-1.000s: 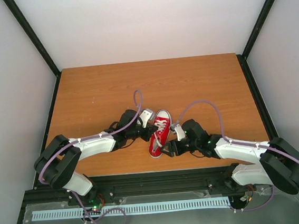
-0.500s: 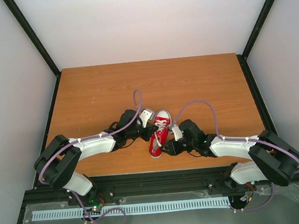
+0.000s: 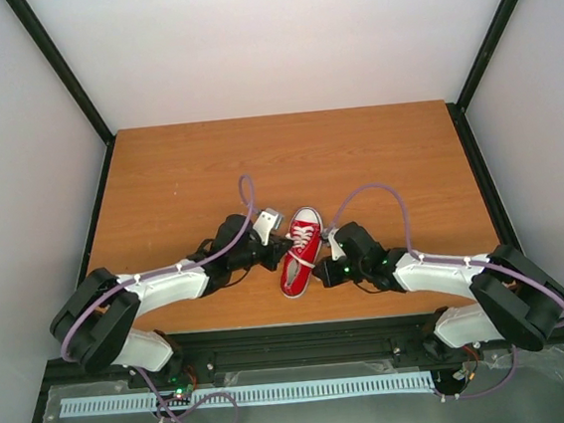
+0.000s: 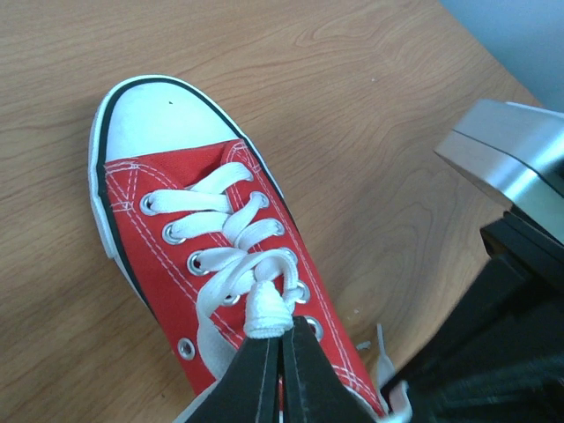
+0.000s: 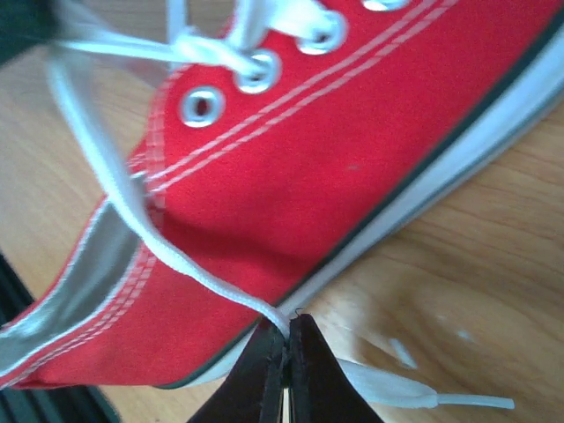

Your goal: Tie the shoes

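Wooden tabletop [image 3: 376, 152] under both arms. Left arm [image 3: 169, 280] reaching in from the left, right arm [image 3: 438, 274] from the right, the left now drawn back a little further than a second ago. Red canvas sneaker [image 3: 301, 252] between them near the front-middle of the tabletop, flat on its sole, white toe cap [image 4: 159, 119] pointing to the far side. Left tool [image 4: 280, 357] pressed together on a bunched white lace [image 4: 267, 310] above the upper eyelets. Right tool [image 5: 286, 352] just snapped together from wide apart, now pinching a thin lace strand [image 5: 132, 229] low beside the sole rim [image 5: 458, 167], loose tail [image 5: 414, 392] trailing on the wood. Upshot: one lace secured per tool, probably ready to pull taut and cross for the knot. No knot or bow visible yet, so tying barely begun. Slip risk on the right: narrow pinch on a flat strand.
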Controlling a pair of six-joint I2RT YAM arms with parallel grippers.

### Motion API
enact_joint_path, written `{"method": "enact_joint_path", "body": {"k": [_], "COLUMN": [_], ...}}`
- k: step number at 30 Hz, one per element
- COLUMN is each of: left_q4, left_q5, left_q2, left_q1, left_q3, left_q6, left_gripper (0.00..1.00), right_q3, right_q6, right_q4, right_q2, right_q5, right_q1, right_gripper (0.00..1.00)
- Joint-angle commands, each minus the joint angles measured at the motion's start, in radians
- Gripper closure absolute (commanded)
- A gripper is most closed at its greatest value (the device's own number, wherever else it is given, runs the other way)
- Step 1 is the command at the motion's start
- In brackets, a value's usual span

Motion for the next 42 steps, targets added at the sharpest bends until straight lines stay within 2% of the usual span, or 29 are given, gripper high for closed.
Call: {"method": "enact_joint_path", "body": {"k": [1, 9, 14, 20, 27, 32, 42], "left_q4": [0.085, 0.115, 0.145, 0.106, 0.092, 0.053, 0.077], "left_q5": [0.022, 0.011, -0.02, -0.071, -0.102, -0.144, -0.131], "left_q2": [-0.033, -0.039, -0.068, -0.116, -0.179, -0.212, -0.188], "left_q1": [-0.011, -0.059, -0.077, -0.077, -0.077, -0.077, -0.077], "left_q3": [-0.005, -0.046, -0.094, -0.122, -0.178, -0.173, -0.107], "left_q6": [-0.042, -0.09, -0.137, -0.143, -0.189, -0.202, -0.196], "left_gripper": [0.99, 0.99, 0.99, 0.98, 0.92, 0.92, 0.97], "right_q3": [0.041, 0.084, 0.113, 0.161, 0.22, 0.203, 0.113], "right_q6": [0.01, -0.023, -0.076, -0.067, -0.059, -0.039, -0.016], "right_q4": [-0.113, -0.147, -0.153, -0.149, -0.157, -0.189, -0.232], "right_q2": [0.007, 0.009, -0.001, 0.001, 0.064, 0.084, 0.011], "right_q5": [0.087, 0.044, -0.064, -0.086, -0.049, -0.031, -0.03], "right_q1": [-0.035, -0.111, -0.111, -0.111, -0.111, -0.111, -0.111], "right_gripper": [0.97, 0.97, 0.97, 0.97, 0.97, 0.97, 0.97]}}
